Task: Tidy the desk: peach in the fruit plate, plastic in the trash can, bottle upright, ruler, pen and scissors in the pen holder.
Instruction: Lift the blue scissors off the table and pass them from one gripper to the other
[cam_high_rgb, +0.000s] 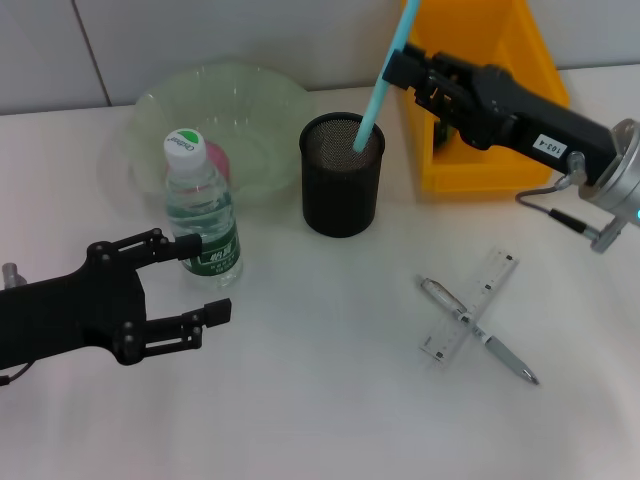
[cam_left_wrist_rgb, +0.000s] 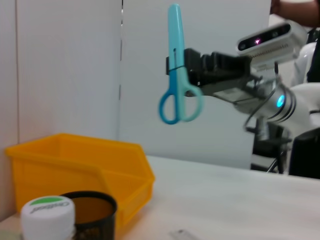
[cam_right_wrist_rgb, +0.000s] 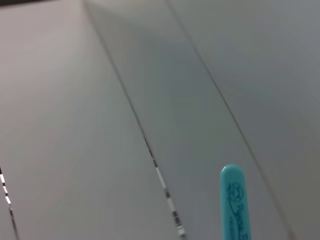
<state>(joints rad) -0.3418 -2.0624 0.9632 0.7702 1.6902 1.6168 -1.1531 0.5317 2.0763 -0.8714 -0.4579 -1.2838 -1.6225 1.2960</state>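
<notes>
My right gripper (cam_high_rgb: 397, 66) is shut on the turquoise scissors (cam_high_rgb: 378, 95), holding them upright with the handles down over the black mesh pen holder (cam_high_rgb: 342, 176). The left wrist view shows those scissors (cam_left_wrist_rgb: 175, 75) hanging high above the desk in that gripper (cam_left_wrist_rgb: 184, 64). The bottle (cam_high_rgb: 203, 212) stands upright in front of the green fruit plate (cam_high_rgb: 262, 110), where the pink peach (cam_high_rgb: 217, 157) lies. My left gripper (cam_high_rgb: 205, 280) is open beside the bottle. The clear ruler (cam_high_rgb: 496, 277) and the pen (cam_high_rgb: 506, 356) lie crossed on the desk. Plastic is in view.
The yellow trash can (cam_high_rgb: 488, 172) stands behind and right of the pen holder, under my right arm. It also shows in the left wrist view as a yellow trash can (cam_left_wrist_rgb: 75, 170) next to the pen holder (cam_left_wrist_rgb: 92, 207) and the bottle cap (cam_left_wrist_rgb: 47, 210).
</notes>
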